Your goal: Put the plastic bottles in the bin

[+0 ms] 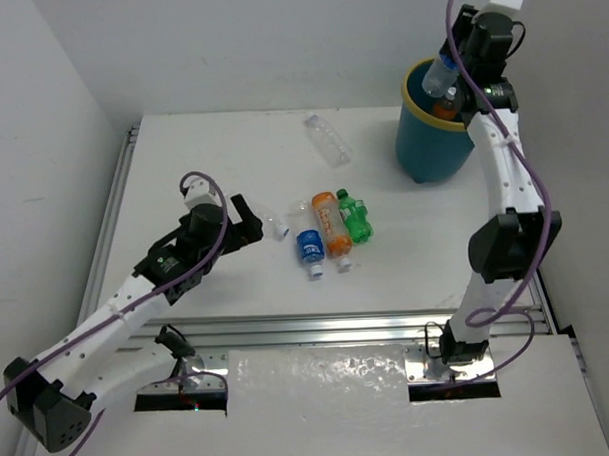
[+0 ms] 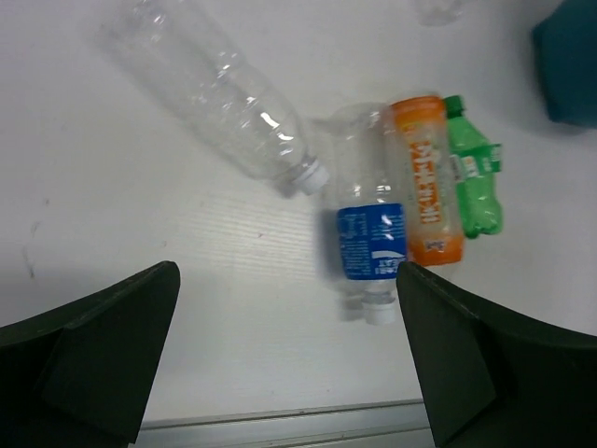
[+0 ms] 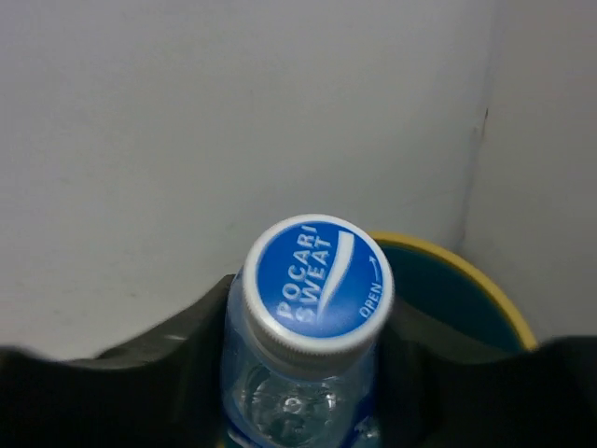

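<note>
Plastic bottle (image 1: 440,75) (blue cap) held over bin (image 1: 427,149) in right jaws; left jaws wide above desk (image 1: 232,150).

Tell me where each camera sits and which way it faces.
Top external: above, behind the robot, looking down on the table; left arm and right arm show.
Left wrist: on the left arm, facing down at the orange bottle and green bottle; open left tool at bottom.
Right wrist: on the right arm, facing the wall over the bin; right tool grips the blue-capped bottle.
Top and left wrist share the orange bottle.
</note>
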`<move>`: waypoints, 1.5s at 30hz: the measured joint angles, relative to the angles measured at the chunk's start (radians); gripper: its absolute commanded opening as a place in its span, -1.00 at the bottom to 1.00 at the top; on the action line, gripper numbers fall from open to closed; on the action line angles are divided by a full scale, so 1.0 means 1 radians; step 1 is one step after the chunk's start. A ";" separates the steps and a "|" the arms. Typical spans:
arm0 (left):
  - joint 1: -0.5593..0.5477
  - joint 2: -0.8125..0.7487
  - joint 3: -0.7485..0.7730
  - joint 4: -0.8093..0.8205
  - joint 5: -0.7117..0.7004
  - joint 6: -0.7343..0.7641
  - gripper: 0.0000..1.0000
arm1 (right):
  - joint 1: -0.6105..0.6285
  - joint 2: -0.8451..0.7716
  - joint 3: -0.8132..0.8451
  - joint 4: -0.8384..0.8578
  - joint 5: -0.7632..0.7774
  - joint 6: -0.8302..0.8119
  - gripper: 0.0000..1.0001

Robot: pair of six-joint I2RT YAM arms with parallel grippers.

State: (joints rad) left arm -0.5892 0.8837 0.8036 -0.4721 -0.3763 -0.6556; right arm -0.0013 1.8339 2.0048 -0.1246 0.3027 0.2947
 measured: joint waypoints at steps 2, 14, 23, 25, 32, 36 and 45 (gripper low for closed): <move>0.000 0.053 -0.001 -0.017 -0.026 -0.034 0.99 | -0.002 0.056 0.013 0.007 0.016 -0.039 0.97; 0.028 0.473 0.268 -0.111 -0.228 -0.285 0.99 | 0.011 0.098 0.124 -0.174 -0.017 -0.060 0.98; 0.134 0.995 0.657 -0.256 -0.264 -0.409 0.99 | 0.147 -0.459 -0.445 -0.269 -0.240 0.100 0.98; 0.146 1.084 0.695 -0.259 -0.258 -0.415 0.97 | 0.180 -0.540 -0.553 -0.285 -0.278 0.123 0.98; 0.178 1.153 0.585 -0.196 -0.204 -0.423 -0.45 | 0.296 -0.579 -0.695 -0.290 -0.397 0.144 0.98; 0.193 1.030 0.427 -0.120 -0.179 -0.386 -0.81 | 0.322 -0.581 -0.764 -0.259 -0.504 0.161 0.98; 0.018 0.344 -0.046 0.314 0.084 0.016 -0.68 | 0.396 -0.505 -0.937 0.013 -0.811 0.351 0.98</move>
State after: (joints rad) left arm -0.5713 1.2282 0.7578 -0.1581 -0.2920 -0.6392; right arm 0.3946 1.3289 1.0679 -0.1116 -0.5087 0.6453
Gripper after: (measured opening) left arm 0.509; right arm 0.986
